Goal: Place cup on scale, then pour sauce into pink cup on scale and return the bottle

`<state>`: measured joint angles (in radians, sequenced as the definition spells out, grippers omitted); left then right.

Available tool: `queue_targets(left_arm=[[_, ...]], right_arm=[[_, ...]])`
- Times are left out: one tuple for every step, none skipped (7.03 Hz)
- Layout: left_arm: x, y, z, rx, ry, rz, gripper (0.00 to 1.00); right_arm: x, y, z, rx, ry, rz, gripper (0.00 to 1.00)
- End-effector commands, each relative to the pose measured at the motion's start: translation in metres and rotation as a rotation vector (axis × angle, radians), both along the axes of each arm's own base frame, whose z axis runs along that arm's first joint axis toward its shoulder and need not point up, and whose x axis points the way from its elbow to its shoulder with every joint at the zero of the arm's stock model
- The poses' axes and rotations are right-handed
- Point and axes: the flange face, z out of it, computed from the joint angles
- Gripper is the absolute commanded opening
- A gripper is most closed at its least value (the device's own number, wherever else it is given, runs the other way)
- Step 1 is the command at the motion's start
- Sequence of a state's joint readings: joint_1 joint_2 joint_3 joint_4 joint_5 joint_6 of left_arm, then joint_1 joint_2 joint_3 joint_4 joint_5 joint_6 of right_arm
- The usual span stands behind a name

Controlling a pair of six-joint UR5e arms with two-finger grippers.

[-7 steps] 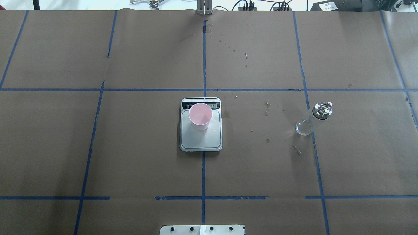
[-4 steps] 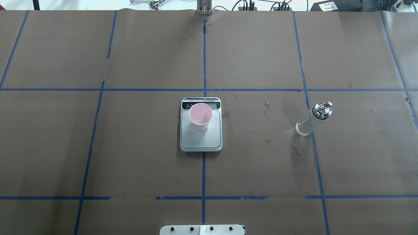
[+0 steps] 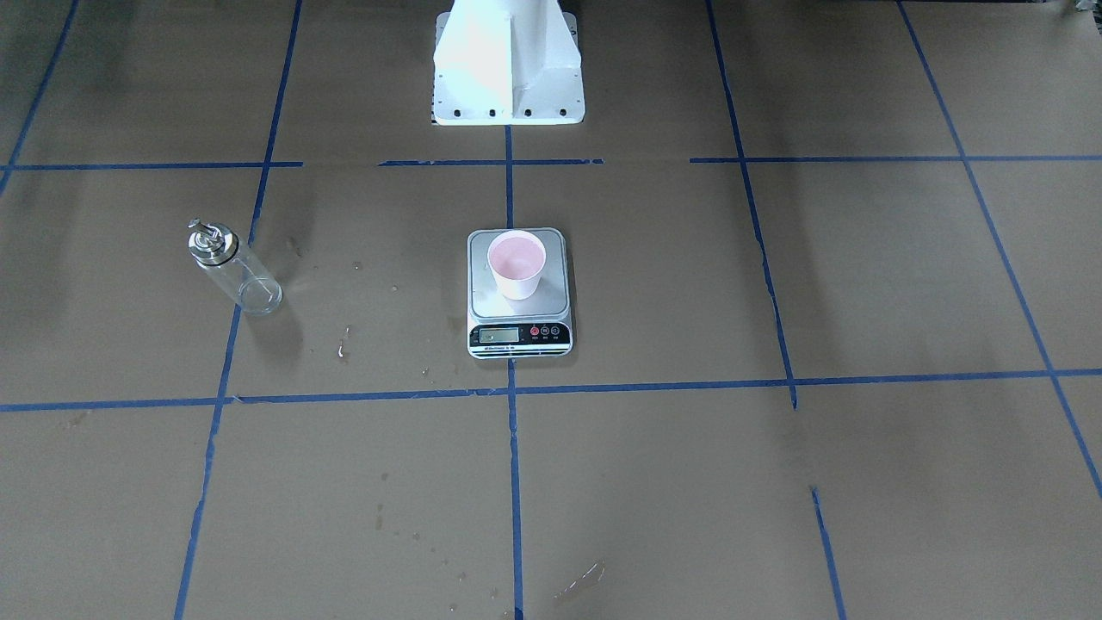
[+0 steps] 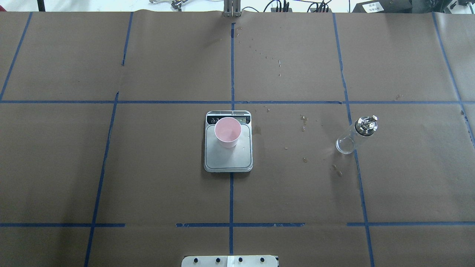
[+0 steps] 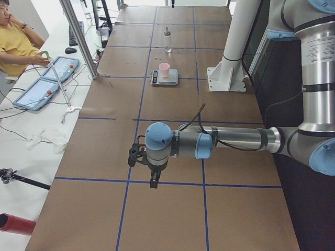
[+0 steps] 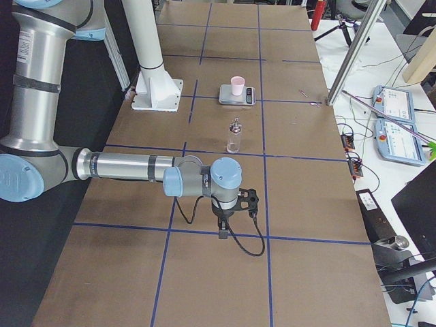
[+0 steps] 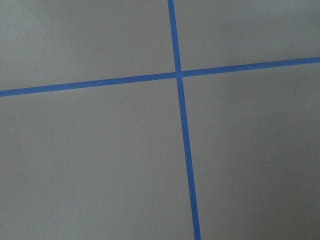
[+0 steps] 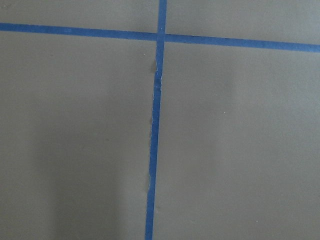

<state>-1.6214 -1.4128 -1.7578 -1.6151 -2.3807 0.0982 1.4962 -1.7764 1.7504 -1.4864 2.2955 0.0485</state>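
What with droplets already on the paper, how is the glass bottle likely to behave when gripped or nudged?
The bottle is smooth glass, so probably slick and breakable if dropped. Tall on a narrow base with a metal cap on top, it would likely tip under a high push, then roll. Its fill level is unclear, so weight is uncertain.

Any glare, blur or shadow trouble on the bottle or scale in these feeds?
Front-facing view: sharp; the bottle casts a soft shadow, digits on the scale are too small to read. Overhead view: the cap glints, far edge washed out white. Wrist views: only paper and blue tape, slightly soft.
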Motion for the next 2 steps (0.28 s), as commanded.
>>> queue_targets(left_arm=[[-0.0001, 0.0, 0.0, 0.0, -0.002, 0.0, 1.0], [-0.0001, 0.0001, 0.0008, -0.001, -0.001, 0.0, 1.0]], right_arm=[[-0.0002, 0.0001, 0.0014, -0.002, 0.001, 0.0, 1.0], [-0.0002, 0.0001, 0.0015, -0.002, 0.001, 0.0, 1.0]])
